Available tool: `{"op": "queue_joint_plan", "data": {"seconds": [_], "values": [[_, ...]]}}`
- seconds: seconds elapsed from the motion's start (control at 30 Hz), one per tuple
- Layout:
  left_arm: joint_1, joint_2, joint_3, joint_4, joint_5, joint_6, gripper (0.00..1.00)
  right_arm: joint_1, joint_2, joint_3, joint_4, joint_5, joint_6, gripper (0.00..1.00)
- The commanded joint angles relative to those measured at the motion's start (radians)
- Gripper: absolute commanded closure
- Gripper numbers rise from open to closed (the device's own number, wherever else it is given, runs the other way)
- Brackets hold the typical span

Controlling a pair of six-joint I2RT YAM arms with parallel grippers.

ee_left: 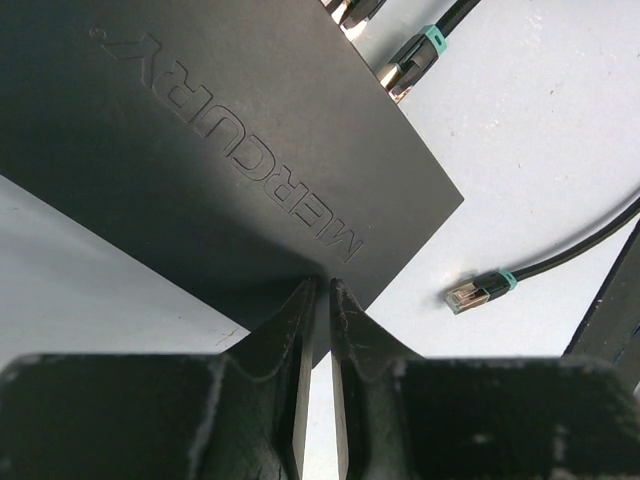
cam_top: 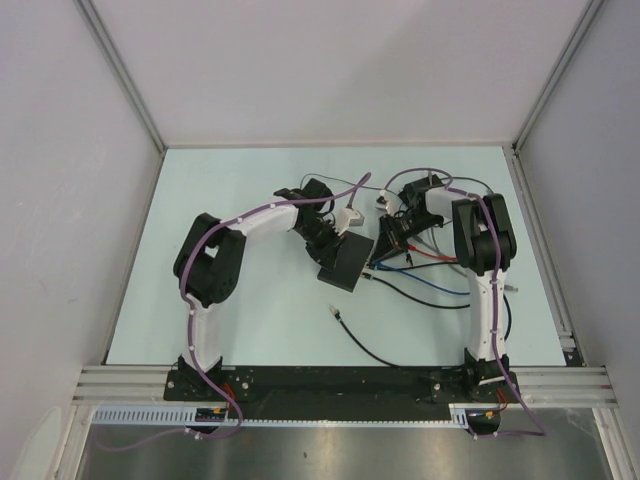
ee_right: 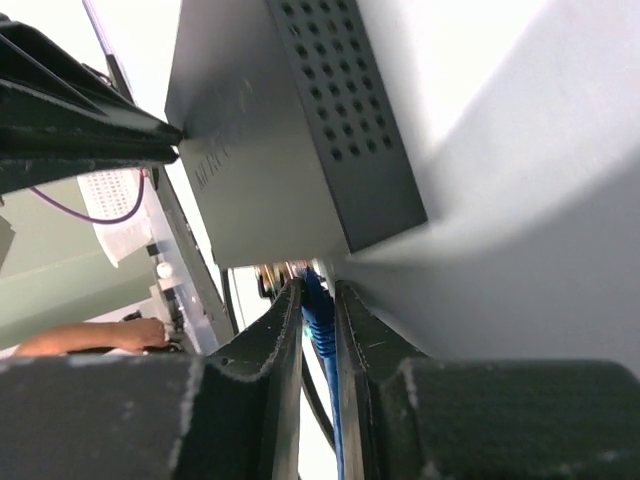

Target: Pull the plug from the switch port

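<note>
The left end effector (ee_left: 322, 288) is shut and pressing on the top of the black switch (ee_left: 230, 150). The right end effector (ee_right: 318, 290) grips the blue plug (ee_right: 318, 325) at the switch's socket edge, the switch port itself hidden. If the plug's latch catches, pulling could drag the switch out from under the left fingers.

Your two arms are built alike. The left arm (cam_top: 203, 325) and the right arm (cam_top: 487, 310) each alternate white links with bulky black joint housings. A thin purple cable (cam_top: 250, 215) runs along the outside of each arm, clipped down at intervals. Both bases are bolted to one long black mounting plate (cam_top: 340, 382). From your wrist cameras, the left gripper (ee_left: 322, 285) and the right gripper (ee_right: 318, 292) are matte black. Their fingers (ee_left: 285, 345) taper to thin blades with rough, slightly scuffed edges, and they are set into blocky black carriers.
</note>
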Motion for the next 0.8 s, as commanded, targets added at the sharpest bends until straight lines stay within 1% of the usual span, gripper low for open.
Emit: {"op": "queue_joint_plan", "data": {"seconds": [0.0, 0.07, 0.2, 0.27, 0.3, 0.37, 0.4, 0.47, 0.5, 0.53, 0.6, 0.63, 0.7, 0.73, 0.77], "values": [[-0.015, 0.035, -0.034, -0.035, -0.072, 0.037, 0.82, -0.044, 0.033, -0.014, 0.001, 0.177, -0.067, 0.94], [-0.015, 0.044, -0.023, -0.041, -0.071, 0.035, 0.82, -0.038, 0.033, -0.008, -0.002, 0.178, -0.068, 0.94], [-0.013, 0.045, -0.013, -0.043, -0.068, 0.034, 0.82, -0.037, 0.013, 0.008, -0.039, 0.198, -0.139, 0.94], [-0.015, 0.047, -0.014, -0.044, -0.065, 0.034, 0.82, -0.049, -0.022, 0.02, -0.074, 0.166, -0.159, 0.94], [-0.013, 0.045, -0.016, -0.044, -0.066, 0.034, 0.82, -0.064, -0.036, 0.027, -0.089, 0.116, -0.179, 0.94], [-0.015, 0.045, -0.019, -0.041, -0.062, 0.032, 0.82, -0.08, -0.086, 0.052, -0.131, 0.079, -0.191, 0.93], [-0.015, 0.045, -0.019, -0.041, -0.06, 0.032, 0.82, -0.096, -0.101, 0.081, -0.14, 0.063, -0.194, 0.92], [-0.015, 0.05, -0.016, -0.044, -0.062, 0.031, 0.82, -0.109, -0.132, 0.125, -0.178, 0.084, -0.197, 0.92], [-0.015, 0.053, -0.01, -0.046, -0.059, 0.031, 0.82, -0.126, -0.157, 0.176, -0.198, 0.112, -0.208, 0.92], [-0.015, 0.053, -0.008, -0.049, -0.059, 0.031, 0.82, -0.139, -0.167, 0.201, -0.244, 0.115, -0.234, 0.92], [-0.015, 0.055, -0.003, -0.049, -0.059, 0.031, 0.82, -0.167, -0.186, 0.256, -0.279, 0.114, -0.249, 0.92], [-0.015, 0.059, -0.002, -0.051, -0.059, 0.031, 0.82, -0.194, -0.187, 0.314, -0.304, 0.111, -0.249, 0.92], [-0.015, 0.062, 0.006, -0.051, -0.054, 0.028, 0.82, -0.245, -0.177, 0.386, -0.319, 0.101, -0.225, 0.92], [-0.015, 0.068, 0.009, -0.051, -0.054, 0.026, 0.82, -0.276, -0.163, 0.455, -0.307, 0.1, -0.204, 0.92], [-0.013, 0.073, 0.016, -0.052, -0.051, 0.025, 0.82, -0.291, -0.157, 0.486, -0.294, 0.104, -0.164, 0.92]]}}
